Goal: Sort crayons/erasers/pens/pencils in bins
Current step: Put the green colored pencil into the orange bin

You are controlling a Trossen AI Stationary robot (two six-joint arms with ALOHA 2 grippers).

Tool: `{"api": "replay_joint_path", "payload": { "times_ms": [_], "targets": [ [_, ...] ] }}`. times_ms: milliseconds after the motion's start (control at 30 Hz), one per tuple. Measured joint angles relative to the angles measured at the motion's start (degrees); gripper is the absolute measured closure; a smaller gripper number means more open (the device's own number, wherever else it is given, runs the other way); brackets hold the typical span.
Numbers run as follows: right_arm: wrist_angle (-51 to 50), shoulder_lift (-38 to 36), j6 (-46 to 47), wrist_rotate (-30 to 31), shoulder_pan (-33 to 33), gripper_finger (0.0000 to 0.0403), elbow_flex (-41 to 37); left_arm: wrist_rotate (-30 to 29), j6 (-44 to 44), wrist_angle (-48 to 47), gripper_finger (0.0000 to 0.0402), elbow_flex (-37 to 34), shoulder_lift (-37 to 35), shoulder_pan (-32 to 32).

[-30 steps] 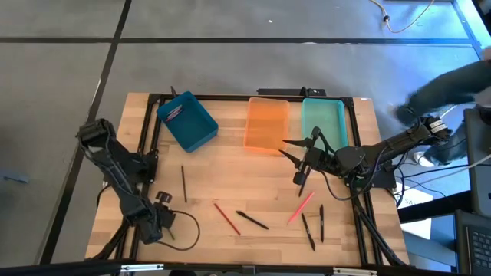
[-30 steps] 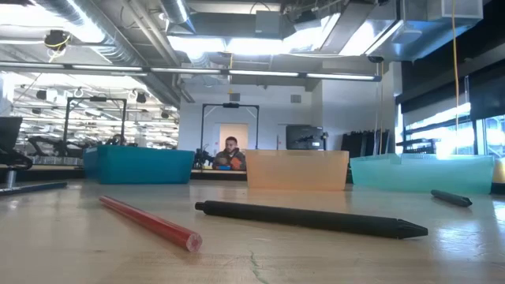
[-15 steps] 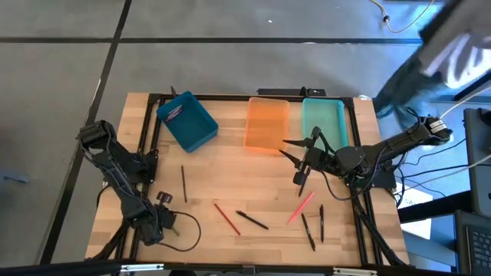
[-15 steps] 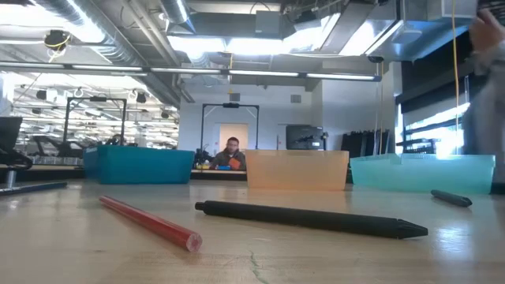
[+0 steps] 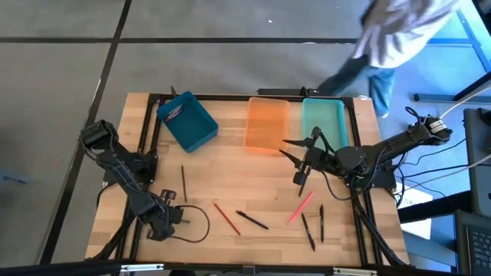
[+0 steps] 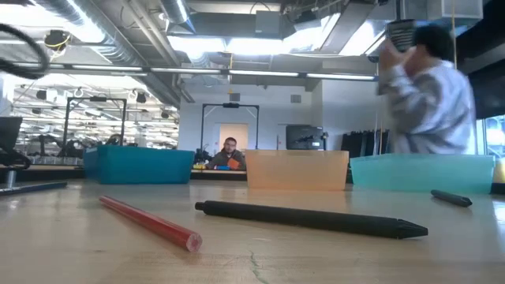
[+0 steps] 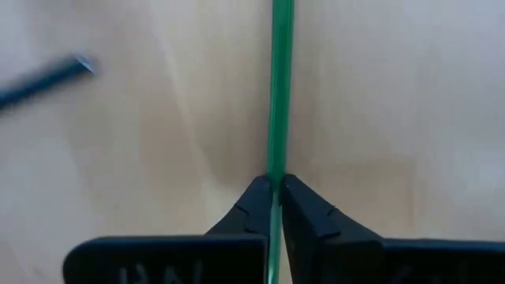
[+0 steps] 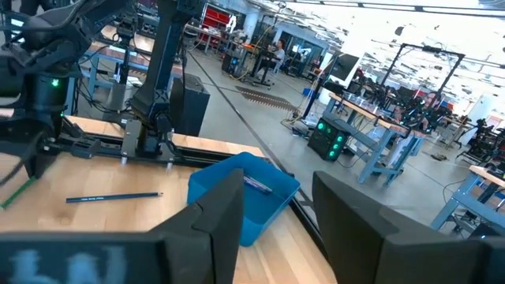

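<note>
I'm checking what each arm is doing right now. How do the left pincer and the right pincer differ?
The left pincer is shut on a thin green stick, low at the table's near-left; the right pincer is open and holds nothing, up above the table before the teal bin. The left one points down at bare wood, the right one looks level across the table. Both have dark fingers.

I note two dark, slender jointed arms. The left arm [image 5: 115, 165] trails a thin black cable that loops over the wood beside its wrist. The right arm [image 5: 383, 149] carries black cabling along its links and a pale fitting at its far joint. The left gripper [image 7: 274, 197] has matte black wedge-shaped fingers [image 7: 308, 213] on a black crossbar bearing embossed marks I cannot read.
</note>
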Motion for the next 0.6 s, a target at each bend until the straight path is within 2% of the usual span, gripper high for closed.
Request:
{"api": "replay_joint_path", "payload": {
  "times_ms": [133, 300, 433, 600],
  "targets": [
    [1.1, 0.0, 0.0, 0.0, 0.0, 0.0247, 0.0, -10.0, 0.8, -2.3, 0.0400, 3.2, 0.0, 3.4],
    [1.4, 0.0, 0.1, 0.2, 0.0, 0.0247, 0.0, -15.2, 3.5, -5.9, 0.0395, 8.0, 0.0, 9.3],
    [1.4, 0.0, 0.2, 0.2, 0.0, 0.0247, 0.0, -16.4, 10.3, -9.2, 0.0396, 12.0, 0.0, 16.1],
    [1.6, 0.0, 0.2, 0.2, 0.0, 0.0247, 0.0, -23.0, 20.7, -9.4, 0.0396, 16.5, -0.1, 26.8]
  ]
}}
